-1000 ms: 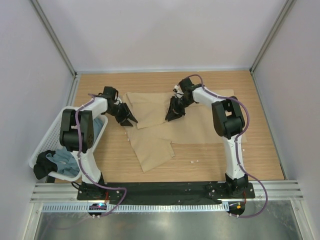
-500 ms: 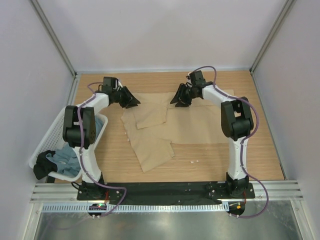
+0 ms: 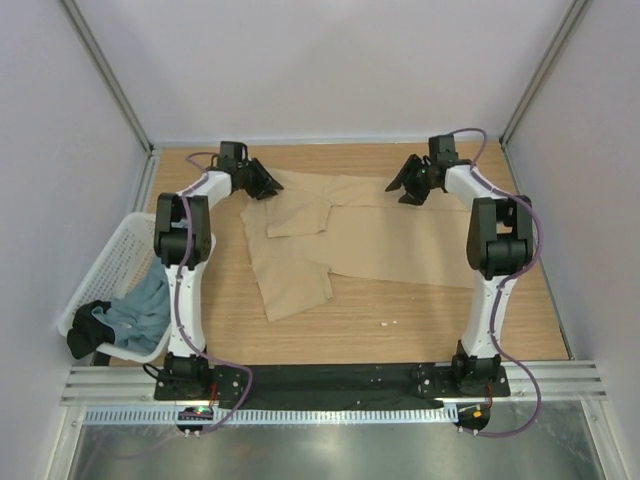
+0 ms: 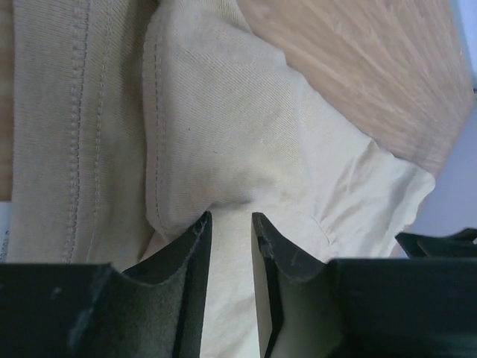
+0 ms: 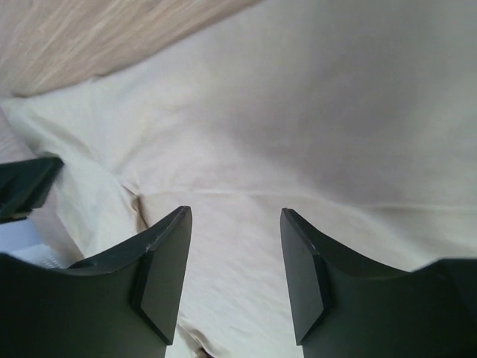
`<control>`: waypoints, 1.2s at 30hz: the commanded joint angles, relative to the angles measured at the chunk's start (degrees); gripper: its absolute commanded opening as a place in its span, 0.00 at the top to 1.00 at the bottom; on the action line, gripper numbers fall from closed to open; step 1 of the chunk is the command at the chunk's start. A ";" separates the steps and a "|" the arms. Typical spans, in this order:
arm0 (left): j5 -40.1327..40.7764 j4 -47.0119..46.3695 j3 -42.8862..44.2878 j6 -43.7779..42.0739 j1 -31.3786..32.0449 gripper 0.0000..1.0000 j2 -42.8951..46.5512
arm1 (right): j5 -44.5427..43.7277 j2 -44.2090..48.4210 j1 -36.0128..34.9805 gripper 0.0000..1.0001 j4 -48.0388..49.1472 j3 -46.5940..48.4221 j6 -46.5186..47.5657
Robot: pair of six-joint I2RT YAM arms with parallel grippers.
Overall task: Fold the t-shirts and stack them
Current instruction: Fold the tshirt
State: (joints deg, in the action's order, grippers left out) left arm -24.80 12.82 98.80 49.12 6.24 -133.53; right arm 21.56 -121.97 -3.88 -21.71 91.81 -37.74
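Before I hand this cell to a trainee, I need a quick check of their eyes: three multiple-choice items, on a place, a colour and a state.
1. Where does the grey-blue t-shirt lie? A hung on the wall; B in the white basket; C over an arm.
2. Which colour is the spread t-shirt? A tan; B red; C black.
3. How does the right pincer stand? A shut on cloth; B open over the spread t-shirt; C out of view.
Key: 1 B, it sits heaped within the mesh walls; 2 A, plain tan all over; 3 B, the wrist view shows its fingers wide apart.
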 commanded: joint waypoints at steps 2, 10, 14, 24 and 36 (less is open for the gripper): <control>4.32 8.88 6.48 -5.08 -0.35 0.58 -0.25 | -8.01 8.41 -0.60 0.41 -12.34 -0.22 7.58; 12.21 21.09 -5.97 -14.57 5.96 0.47 28.73 | -16.11 27.64 -0.08 0.26 -20.29 -16.12 10.14; 19.95 26.02 -19.39 -14.51 10.09 0.49 45.26 | -16.29 40.28 2.03 0.25 -24.68 -27.00 7.86; 23.39 26.74 -50.11 -5.54 14.41 0.60 65.42 | -18.91 53.32 8.09 0.31 -31.19 -36.44 5.04; 25.06 19.97 -52.22 -3.68 15.38 0.56 49.96 | -19.54 57.37 11.96 0.31 -30.14 -40.57 3.19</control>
State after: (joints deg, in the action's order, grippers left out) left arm -0.01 37.60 46.87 44.86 21.47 -82.83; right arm 3.09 -66.78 7.44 -52.34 51.13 -33.54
